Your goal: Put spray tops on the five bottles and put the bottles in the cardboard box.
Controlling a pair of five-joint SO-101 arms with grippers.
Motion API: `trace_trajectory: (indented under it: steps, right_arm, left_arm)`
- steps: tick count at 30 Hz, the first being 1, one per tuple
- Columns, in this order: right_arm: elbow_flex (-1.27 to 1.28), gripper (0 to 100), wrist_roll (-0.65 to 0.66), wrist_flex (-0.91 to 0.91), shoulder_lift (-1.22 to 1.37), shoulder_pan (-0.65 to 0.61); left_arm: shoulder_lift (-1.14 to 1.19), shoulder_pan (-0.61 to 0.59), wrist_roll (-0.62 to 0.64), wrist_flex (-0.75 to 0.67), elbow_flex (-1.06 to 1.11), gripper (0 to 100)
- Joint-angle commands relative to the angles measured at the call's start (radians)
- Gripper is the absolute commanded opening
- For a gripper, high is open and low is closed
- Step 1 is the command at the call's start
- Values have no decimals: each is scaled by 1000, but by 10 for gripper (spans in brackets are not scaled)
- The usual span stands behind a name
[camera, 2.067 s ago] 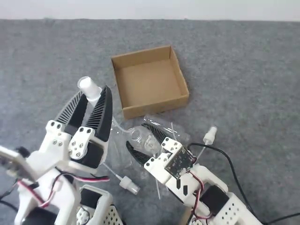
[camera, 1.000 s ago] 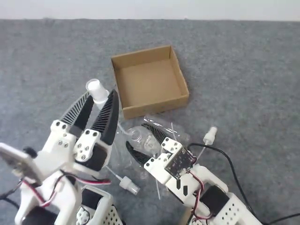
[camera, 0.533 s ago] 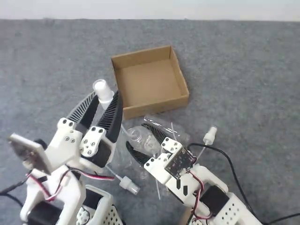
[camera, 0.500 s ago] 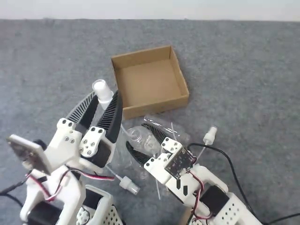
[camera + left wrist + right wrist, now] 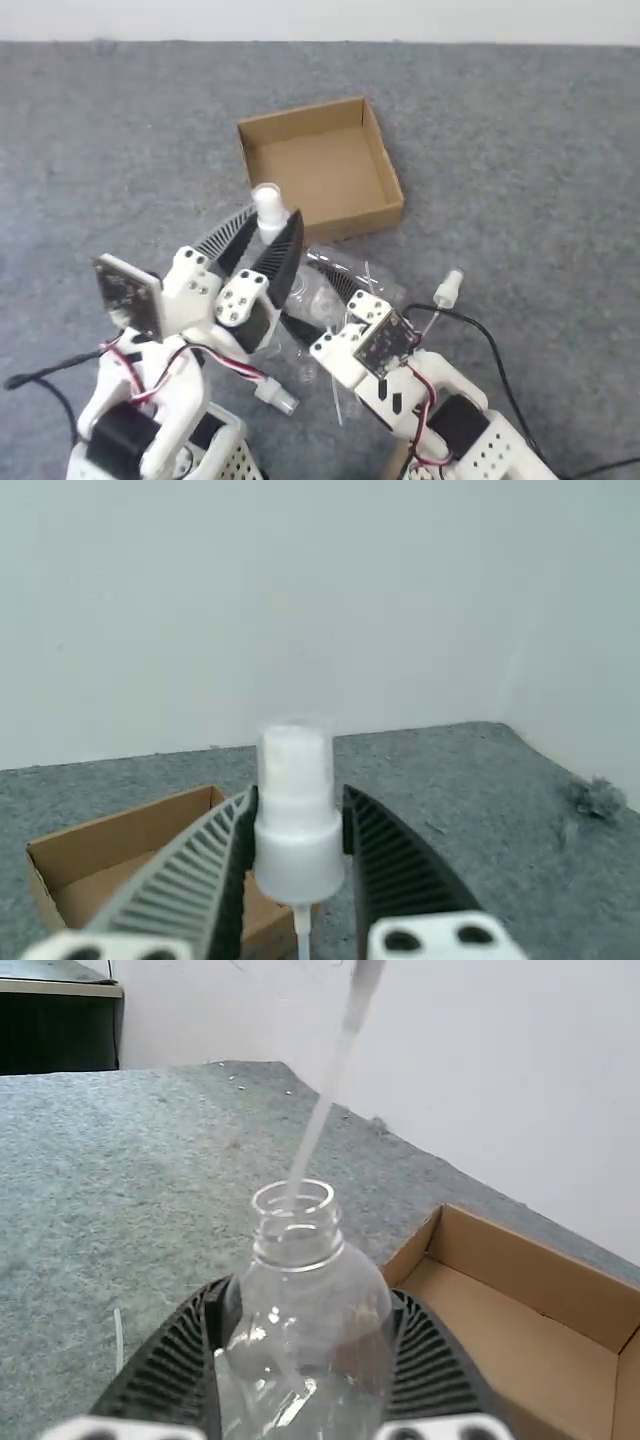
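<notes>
While left end effector (image 5: 270, 215) grips a spray top (image 5: 267, 197), right end effector (image 5: 305, 1300) clamps a bottle (image 5: 300, 1250). None capped or boxed.

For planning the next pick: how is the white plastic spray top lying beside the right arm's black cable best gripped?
Grip the white plastic spray top at its thick round body, coming straight down from above with the jaws across its width. It lies on its side on the grey carpet, and its thin tube would probably bend or slip.
</notes>
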Motion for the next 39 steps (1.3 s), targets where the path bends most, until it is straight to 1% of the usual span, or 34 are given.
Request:
trace_trajectory:
  steps: [1, 6, 11, 18, 23, 27, 30, 33, 39]
  right_arm:
    - [23, 7, 6, -5, 4, 33]
    - [23, 7, 5, -5, -2, 61]
    - [9, 6, -71, -7, -5, 105]
    - [9, 6, -74, -8, -5, 113]
    - [9, 6, -75, -8, -5, 113]
    - [9, 6, -75, -8, -5, 113]
    - [9, 6, -75, -8, -5, 113]
    - [9, 6, -75, -8, -5, 113]
    - [9, 6, -75, -7, -5, 114]
  left_arm:
    - [-3, 35, -57, -32, 8, 11]
    - [-3, 41, -60, 2, 15, 11]
    - [-3, 41, -106, 18, 16, 11]
    - [3, 41, -109, 37, 19, 12]
    - [0, 41, -133, 35, 41, 13]
    - [5, 49, -132, 32, 61, 73]
    - [5, 95, -133, 38, 73, 108]
    - [5, 130, -137, 37, 93, 107]
    - [2, 132, -137, 37, 93, 107]
